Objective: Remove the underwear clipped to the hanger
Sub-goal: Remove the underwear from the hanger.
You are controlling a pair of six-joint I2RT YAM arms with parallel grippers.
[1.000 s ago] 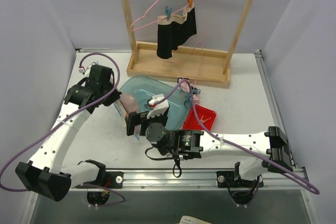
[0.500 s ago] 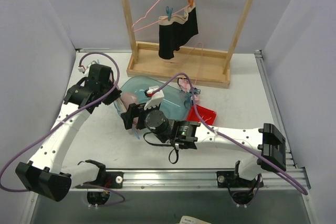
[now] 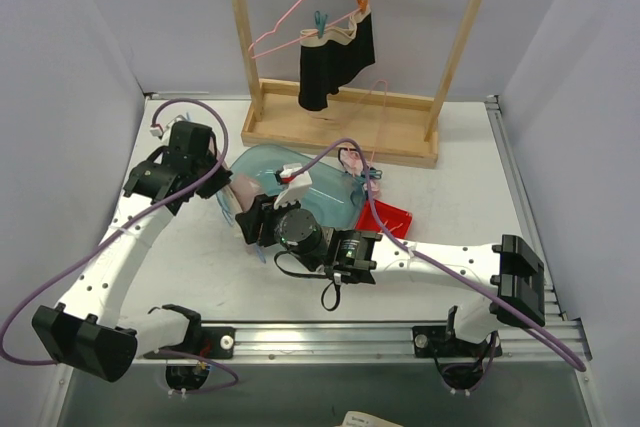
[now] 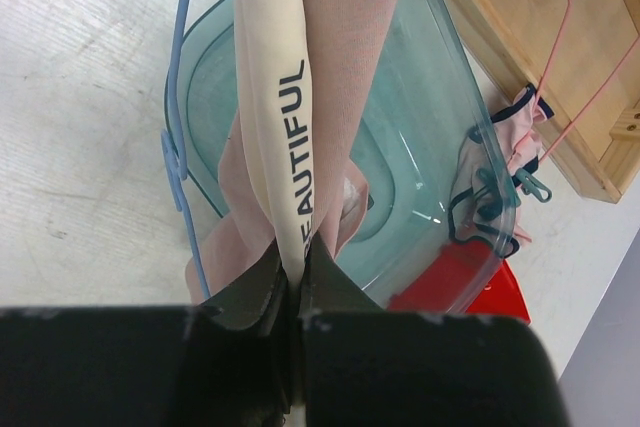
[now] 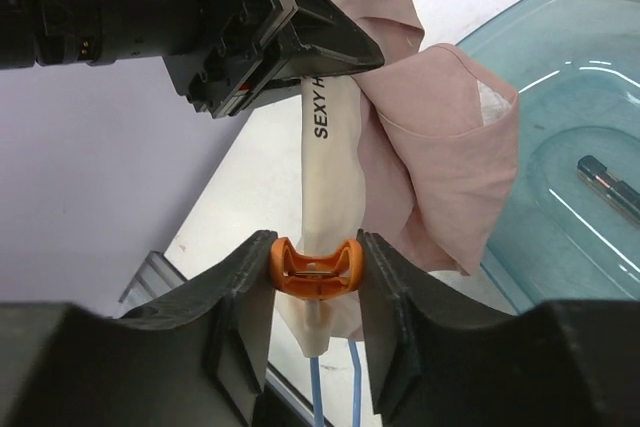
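Right wrist: right tool pinches orange clothespin on pink underwear; left tool clamps the waistband.

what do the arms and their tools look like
The left arm and right arm both have white links with black joints and a bulky black housing at the bend. A thin purple cable loops loosely along each arm. The left tool and right tool are matte black, each with two angular, tapering fingers.
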